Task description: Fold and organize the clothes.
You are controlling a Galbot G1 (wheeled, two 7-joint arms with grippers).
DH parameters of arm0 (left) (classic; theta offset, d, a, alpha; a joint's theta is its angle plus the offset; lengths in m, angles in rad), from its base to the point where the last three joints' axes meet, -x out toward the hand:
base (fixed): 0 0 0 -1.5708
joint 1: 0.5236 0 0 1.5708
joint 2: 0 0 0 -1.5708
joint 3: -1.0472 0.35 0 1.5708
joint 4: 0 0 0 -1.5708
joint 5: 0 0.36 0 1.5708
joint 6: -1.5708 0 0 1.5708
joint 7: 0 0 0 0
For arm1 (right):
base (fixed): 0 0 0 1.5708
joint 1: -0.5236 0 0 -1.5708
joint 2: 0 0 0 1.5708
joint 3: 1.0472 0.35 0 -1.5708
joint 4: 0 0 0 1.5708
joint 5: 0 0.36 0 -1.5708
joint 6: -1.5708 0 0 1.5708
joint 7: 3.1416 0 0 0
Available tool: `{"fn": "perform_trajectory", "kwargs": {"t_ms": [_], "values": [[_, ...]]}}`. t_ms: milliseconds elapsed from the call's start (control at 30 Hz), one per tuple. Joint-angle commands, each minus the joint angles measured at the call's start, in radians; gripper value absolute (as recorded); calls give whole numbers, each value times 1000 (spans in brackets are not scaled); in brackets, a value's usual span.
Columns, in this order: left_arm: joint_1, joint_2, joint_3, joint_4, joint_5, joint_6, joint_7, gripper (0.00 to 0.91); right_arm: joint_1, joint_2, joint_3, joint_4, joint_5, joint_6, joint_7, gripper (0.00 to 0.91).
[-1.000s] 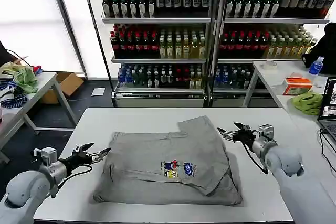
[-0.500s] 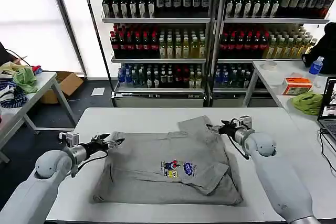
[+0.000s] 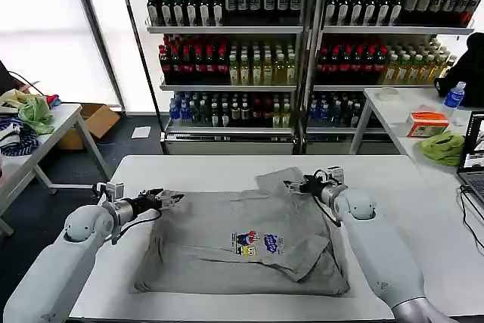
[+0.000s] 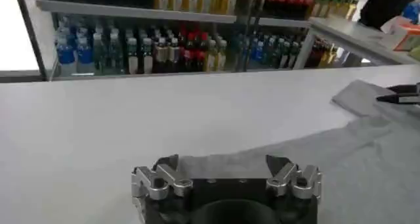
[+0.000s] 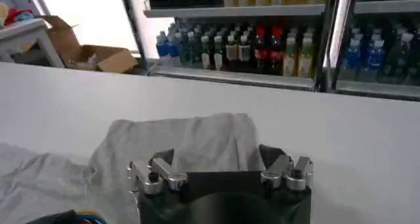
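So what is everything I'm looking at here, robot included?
shirt: one, light grey with small cartoon print, spread on table
table: one, white, in front of robot
bottles: many, dark, red, yellow, on back shelves
side table: one, far left, cloths piled on it
cardboard box: one, brown, on floor
green cloth: one, right-hand table
left gripper: open, at shirt's left edge
right gripper: open, at shirt's far sleeve
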Motion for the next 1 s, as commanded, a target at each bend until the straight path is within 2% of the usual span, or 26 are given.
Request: {"fn": "perform_trajectory", "kwargs": {"t_ms": [33,67,100,133,167,200,233,267,300,333,400,1000], "values": [[-33,-5,16,51,10,-3,4,907,12,19,-11,-29,-11,-3,-4,907],[-28,-4,20,48,10,-2,5,907,13,21,-10,-31,-11,-4,-3,736],[-24,-4,23,44,11,-1,5,907,13,21,-10,-30,-10,-8,-4,484],[-19,-5,24,41,11,-1,6,907,14,21,-10,-30,-10,-13,-4,363],[-9,-6,25,34,11,0,9,907,14,20,-12,-29,-9,-16,-4,91],[-1,-6,24,29,12,2,8,907,14,18,-13,-29,-8,-16,-4,10],[5,-7,23,24,12,3,10,897,14,18,-13,-29,-8,-16,-4,0],[15,-8,22,19,14,5,12,796,16,18,-13,-30,-6,-17,-3,0],[20,-8,21,17,20,6,15,443,17,18,-13,-31,-6,-16,-4,0],[25,-10,19,16,24,8,20,161,17,17,-13,-31,-5,-16,-5,0],[32,-14,15,14,34,7,23,20,16,15,-14,-28,1,-16,-5,0],[17,-43,-11,55,21,-37,5,10,17,23,-12,-22,42,-17,9,0]]}}
